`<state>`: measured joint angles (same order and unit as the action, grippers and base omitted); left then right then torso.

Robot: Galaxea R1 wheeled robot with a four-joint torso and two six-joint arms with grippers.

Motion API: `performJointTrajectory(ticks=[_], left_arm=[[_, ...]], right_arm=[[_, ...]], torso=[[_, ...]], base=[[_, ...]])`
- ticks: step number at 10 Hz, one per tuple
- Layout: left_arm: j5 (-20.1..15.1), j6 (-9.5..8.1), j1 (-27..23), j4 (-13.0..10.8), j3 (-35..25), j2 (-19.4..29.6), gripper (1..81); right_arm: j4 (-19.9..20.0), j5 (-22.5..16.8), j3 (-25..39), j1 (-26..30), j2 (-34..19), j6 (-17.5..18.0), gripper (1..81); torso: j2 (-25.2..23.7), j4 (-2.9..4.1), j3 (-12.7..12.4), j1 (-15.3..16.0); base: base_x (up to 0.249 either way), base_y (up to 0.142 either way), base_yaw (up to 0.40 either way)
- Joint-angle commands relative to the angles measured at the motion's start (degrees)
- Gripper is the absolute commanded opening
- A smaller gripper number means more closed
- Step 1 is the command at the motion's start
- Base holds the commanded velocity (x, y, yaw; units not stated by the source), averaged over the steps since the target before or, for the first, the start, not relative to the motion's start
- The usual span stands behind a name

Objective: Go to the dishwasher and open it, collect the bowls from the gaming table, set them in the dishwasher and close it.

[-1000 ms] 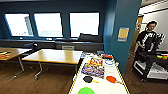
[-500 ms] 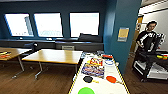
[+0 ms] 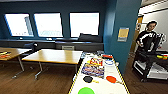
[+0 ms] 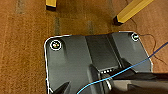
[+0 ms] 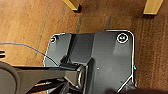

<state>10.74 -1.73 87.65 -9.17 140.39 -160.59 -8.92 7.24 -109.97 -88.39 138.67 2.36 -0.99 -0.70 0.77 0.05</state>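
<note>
Teal walls and bright windows back the head view, where the gaming table (image 3: pixel 100 86) carries a green bowl (image 3: pixel 86 90) at its near end; a person (image 3: pixel 147 37) stands beyond. Both wrist views show brown wood-look floor and yellow legs (image 5: pixel 74 5); each hand's grip cannot be told.

Dim, blurry room; overexposed windows (image 3: pixel 48 24) glare, perhaps sole light; edges bowed.
</note>
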Motion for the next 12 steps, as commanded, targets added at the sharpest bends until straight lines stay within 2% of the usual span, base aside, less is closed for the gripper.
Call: performJointTrajectory(ticks=[1,3,5,7,9,11,12], left_arm=[[0.7,-0.20,-2.6,0.1,-10.0,8.6,81.1],[0.6,-0.20,-2.7,0.1,-10.0,8.2,81.1],[0.6,-0.20,-2.7,0.1,-9.3,7.2,81.1],[0.6,-0.20,-2.7,0.1,-8.0,6.7,81.1],[0.6,-0.20,-2.7,0.2,-7.7,6.6,81.1],[0.6,-0.20,-2.7,0.1,-7.7,6.3,81.1],[0.6,-0.20,-2.7,0.2,-7.7,6.4,81.1]], right_arm=[[2.6,0.2,12.7,6.2,-12.6,1.8,81.1],[2.4,0.1,21.5,10.8,-21.4,3.8,81.1],[2.4,-0.2,29.3,16.1,-30.5,6.3,81.1],[2.4,-0.9,34.1,21.4,-37.1,8.4,81.1],[2.3,-2.6,37.4,25.1,-41.3,9.8,81.1],[2.3,-4.9,38.4,29.0,-43.2,11.5,81.1],[2.3,-6.8,38.9,31.8,-44.1,12.3,81.1]], torso=[[0.0,0.00,0.0,0.0],[0.0,0.00,0.0,0.0],[0.0,0.00,5.0,0.0],[0.0,0.00,7.3,0.0],[0.0,0.00,11.2,0.0],[0.0,0.00,15.1,0.0],[0.0,0.00,15.9,0.0]], base=[[0.000,0.000,0.000],[0.000,0.000,0.000],[0.000,0.000,0.000],[0.000,0.000,0.000],[0.000,0.000,0.000],[0.000,0.000,0.000],[0.000,0.000,0.000]])
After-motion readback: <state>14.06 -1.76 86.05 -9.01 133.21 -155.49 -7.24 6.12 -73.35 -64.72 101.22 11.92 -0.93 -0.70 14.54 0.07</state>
